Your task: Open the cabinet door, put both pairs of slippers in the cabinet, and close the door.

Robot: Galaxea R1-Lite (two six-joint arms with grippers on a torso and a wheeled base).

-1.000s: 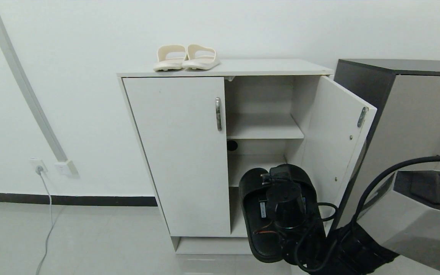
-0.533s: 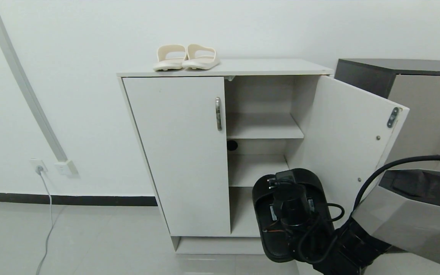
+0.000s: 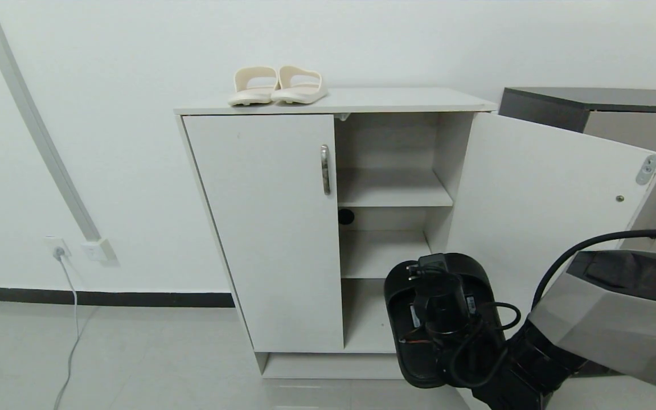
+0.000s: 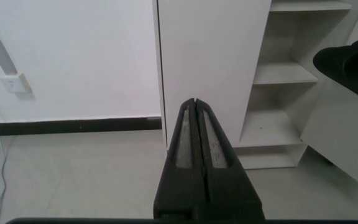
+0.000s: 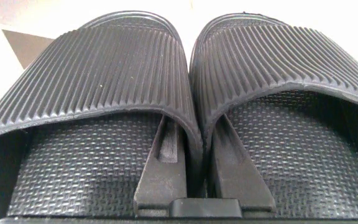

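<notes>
- Head view: the right door [image 3: 538, 199] has swung much wider, so the shelves are now clear for loading. The black slippers [image 3: 397, 307] hang before the lower opening, and the beige slippers [image 3: 278, 85] sit on the cabinet top [image 3: 396, 99].
- Left wrist view: the left gripper [image 4: 194, 107] is pressed together and empty, facing the shut left door [image 4: 213, 56].
- Right wrist view: the right gripper [image 5: 196, 155] pinches both black slippers' inner strap walls.

A cream pair of slippers [image 3: 277, 86] lies on top of the white cabinet [image 3: 408, 100], toward its left end.

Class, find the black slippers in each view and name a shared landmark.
Head view: black slippers low, before the open compartment.
Left wrist view: black slippers beside the shelves.
Right wrist view: black slippers close up, straps over fingers.
Landmark: closed door, head and left wrist views.
</notes>
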